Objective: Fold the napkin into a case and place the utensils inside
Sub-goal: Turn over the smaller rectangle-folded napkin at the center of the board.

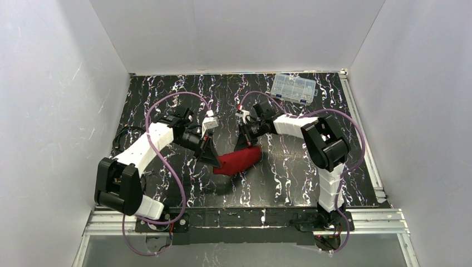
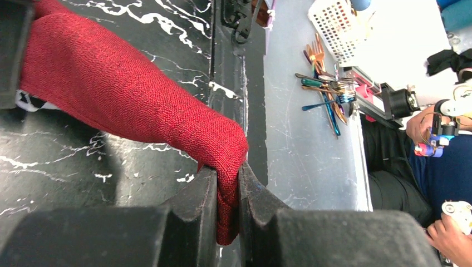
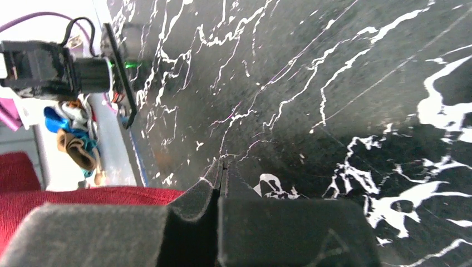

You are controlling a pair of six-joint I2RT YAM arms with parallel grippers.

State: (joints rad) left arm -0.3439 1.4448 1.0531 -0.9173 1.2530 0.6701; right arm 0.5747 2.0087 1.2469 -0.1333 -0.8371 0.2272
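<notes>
Black marbled table (image 1: 289, 167), white walls. Napkin (image 1: 238, 158) bunched, centre of top view, between both arms. Left end effector (image 2: 227, 179) pinches its folded edge; right end effector (image 3: 222, 167) fully closed, cloth just beside it. Risk: thin pinch slips under pull, fold collapses.

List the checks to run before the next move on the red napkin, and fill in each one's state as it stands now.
1. Left end effector clamped on the napkin: ok.
2. Right end effector shut: ok. Whether it pinches cloth: cannot tell.
3. Napkin laid flat and folded: not ok, it hangs bunched between the two arms.
4. Utensils located: ok, a coloured pile shows in the left wrist view.
5. Clear compartment box apart from the napkin: ok.
</notes>
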